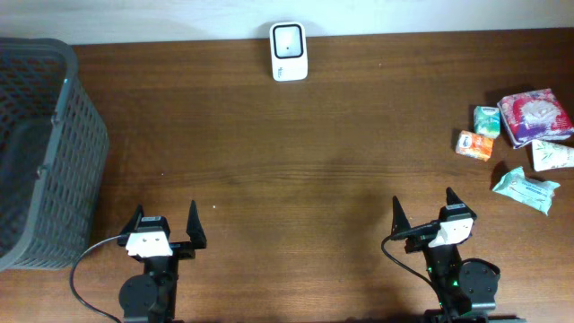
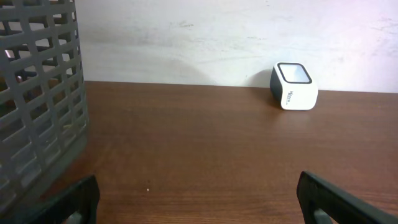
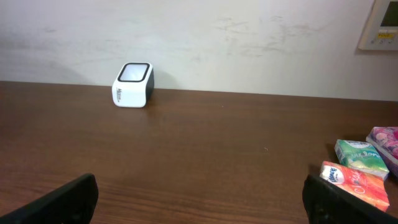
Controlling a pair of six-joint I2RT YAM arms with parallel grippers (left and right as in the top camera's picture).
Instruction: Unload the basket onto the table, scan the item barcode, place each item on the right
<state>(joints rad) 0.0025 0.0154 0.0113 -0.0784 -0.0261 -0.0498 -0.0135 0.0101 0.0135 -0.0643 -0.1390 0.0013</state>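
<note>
Black end effectors [image 1: 163,222], white wrist housings [image 1: 146,239]

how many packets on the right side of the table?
5, clustered at the right edge of the table: green packet, orange packet, pink pack, white pack, and teal pack nearest the robot. More may lie past the frame edge.
</note>
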